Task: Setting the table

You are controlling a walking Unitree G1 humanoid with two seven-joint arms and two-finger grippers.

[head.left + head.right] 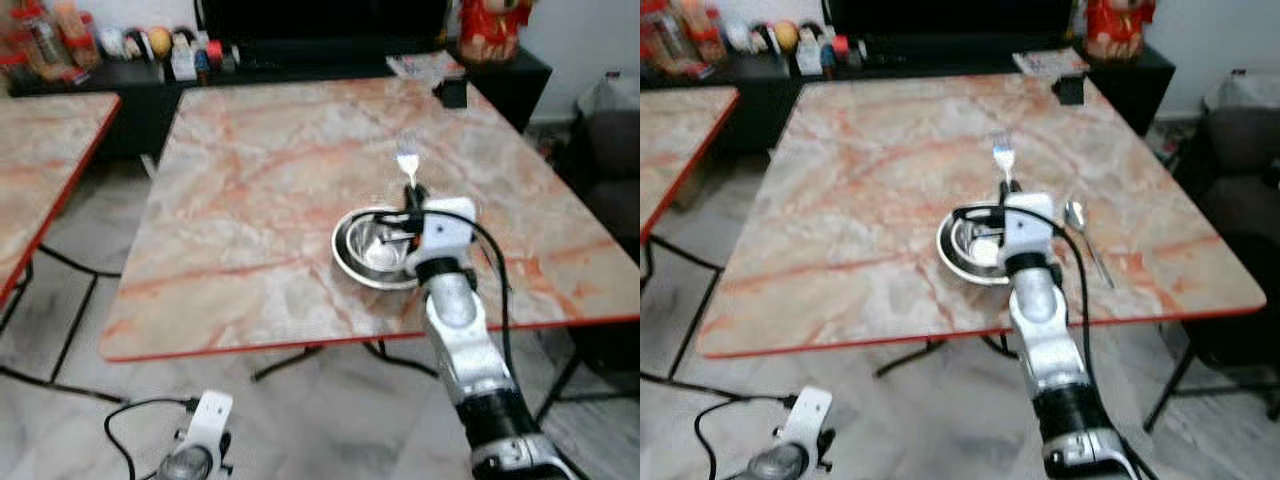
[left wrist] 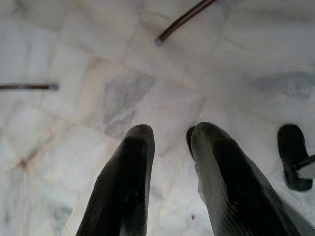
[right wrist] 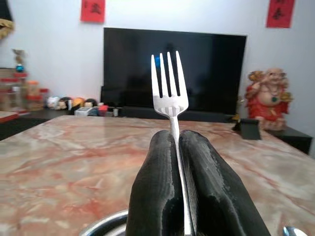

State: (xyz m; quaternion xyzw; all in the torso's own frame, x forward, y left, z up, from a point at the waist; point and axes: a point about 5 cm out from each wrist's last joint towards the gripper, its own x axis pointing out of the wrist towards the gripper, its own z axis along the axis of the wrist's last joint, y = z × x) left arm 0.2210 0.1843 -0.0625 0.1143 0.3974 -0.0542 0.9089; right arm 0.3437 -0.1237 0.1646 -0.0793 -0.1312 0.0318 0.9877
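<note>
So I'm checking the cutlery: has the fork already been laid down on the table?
No, the right claw is shut on the fork, holding it above the bowl.

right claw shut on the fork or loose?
Shut on it. In the right wrist view the right claw has both fingers pressed against the fork handle, tines beyond them, above the steel bowl.

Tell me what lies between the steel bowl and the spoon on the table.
Bare marble tabletop, seen in the right eye view, between bowl and spoon.

Silver arm (image 1: 462, 330), white wrist, black cable
</note>
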